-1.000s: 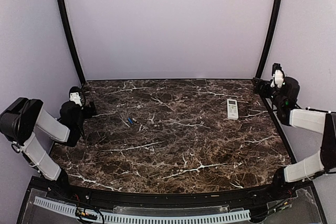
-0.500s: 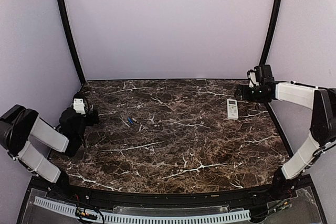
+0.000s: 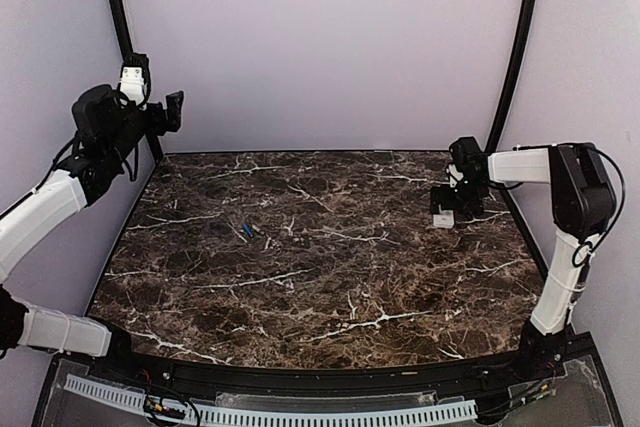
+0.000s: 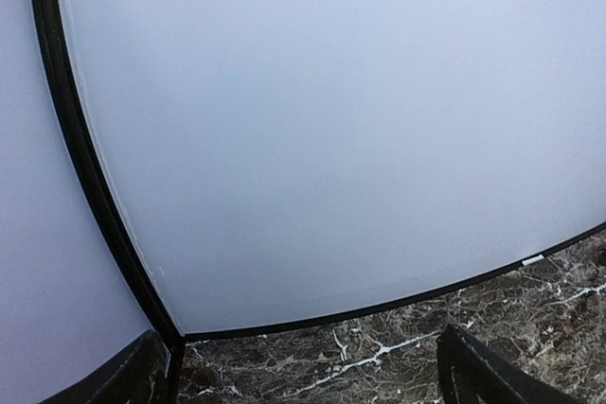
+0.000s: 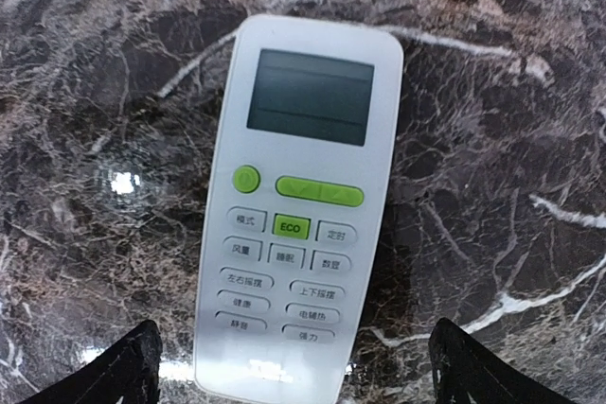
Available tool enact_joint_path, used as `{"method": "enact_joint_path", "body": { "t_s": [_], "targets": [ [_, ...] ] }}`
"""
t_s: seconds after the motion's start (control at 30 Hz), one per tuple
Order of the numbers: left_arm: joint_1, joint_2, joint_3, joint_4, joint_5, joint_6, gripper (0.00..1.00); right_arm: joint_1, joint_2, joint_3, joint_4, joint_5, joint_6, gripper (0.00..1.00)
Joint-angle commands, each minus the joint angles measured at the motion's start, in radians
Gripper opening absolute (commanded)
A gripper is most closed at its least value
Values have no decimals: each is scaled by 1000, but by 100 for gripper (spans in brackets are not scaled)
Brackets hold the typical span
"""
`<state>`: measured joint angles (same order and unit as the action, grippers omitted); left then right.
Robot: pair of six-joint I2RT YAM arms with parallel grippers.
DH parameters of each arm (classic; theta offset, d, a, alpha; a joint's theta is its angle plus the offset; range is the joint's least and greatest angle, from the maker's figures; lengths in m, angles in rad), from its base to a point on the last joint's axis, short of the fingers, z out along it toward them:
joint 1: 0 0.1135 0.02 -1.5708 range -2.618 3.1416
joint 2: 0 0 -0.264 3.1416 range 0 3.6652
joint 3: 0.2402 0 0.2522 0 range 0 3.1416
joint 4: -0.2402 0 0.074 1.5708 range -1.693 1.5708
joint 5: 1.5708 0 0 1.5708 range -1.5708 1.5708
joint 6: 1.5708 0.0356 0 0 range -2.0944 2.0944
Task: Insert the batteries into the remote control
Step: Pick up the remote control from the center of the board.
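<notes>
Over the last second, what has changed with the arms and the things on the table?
The right gripper swung in from the far right and now hovers open over the remote control, holding nothing. The left gripper rose from low on the left toward the back-left corner, open and empty. The remote control and the batteries lie where they were.

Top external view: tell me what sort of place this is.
Likely a robot test booth: a marble-patterned table boxed in by plain pale walls, with a remote control and batteries laid out.

Right end effector (image 5: 294, 352): remote control (image 5: 298, 205) directly below, bare desk (image 5: 502, 139) on both sides. Left end effector (image 4: 301, 361): wall (image 4: 331, 139) and black pole (image 4: 87, 163) close ahead.
</notes>
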<state>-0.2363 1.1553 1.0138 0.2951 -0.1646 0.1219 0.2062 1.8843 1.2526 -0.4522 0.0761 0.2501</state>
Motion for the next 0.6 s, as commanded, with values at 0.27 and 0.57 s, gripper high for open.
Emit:
{"method": "enact_joint_path", "body": {
  "t_s": [0.27,0.57],
  "targets": [
    [-63,97,249,-693,-90,104,99,12,114,78,-83,22,6,79],
    [-64,-91,24,-426,194,-23,99,13,146,121,-124,-13,-24,37]
  ]
}}
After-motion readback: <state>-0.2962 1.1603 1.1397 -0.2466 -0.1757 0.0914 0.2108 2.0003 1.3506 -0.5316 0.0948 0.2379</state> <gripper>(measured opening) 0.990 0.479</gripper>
